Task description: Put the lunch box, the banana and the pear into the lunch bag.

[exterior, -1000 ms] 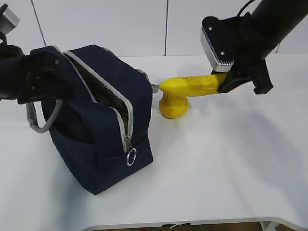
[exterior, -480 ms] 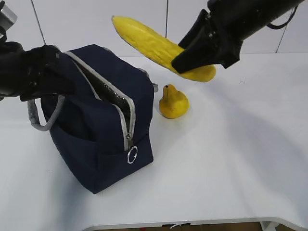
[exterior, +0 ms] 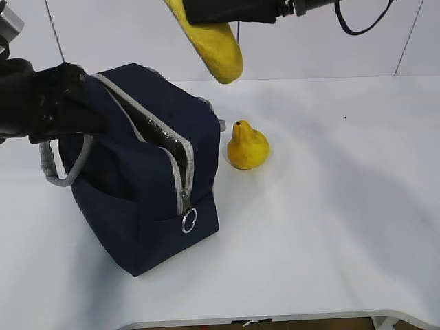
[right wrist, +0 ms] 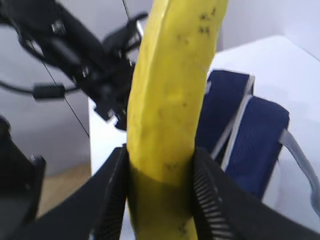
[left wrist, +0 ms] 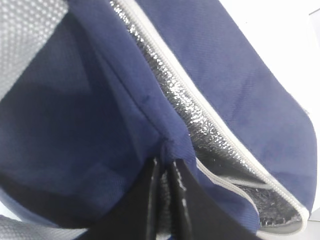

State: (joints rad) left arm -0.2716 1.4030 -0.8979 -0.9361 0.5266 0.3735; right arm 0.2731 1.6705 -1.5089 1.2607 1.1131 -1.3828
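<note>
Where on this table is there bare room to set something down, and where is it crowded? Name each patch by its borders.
Free: the wide stretch of table right of the pear, reaching the front and right edges; also the strip in front of the lunch bag. Crowded: the narrow gap between the lunch bag and pear, with the banana held above it.

**Lab-style robot test setup**

You're working in a robot lab, not a home. Plain white table (exterior: 330, 227) with a rounded front edge, blank white panelled wall (exterior: 137, 34) behind it with thin seams, black robot arms (exterior: 27, 103) and a loose black cable (exterior: 364, 20) in view. No furniture or decor showing.
</note>
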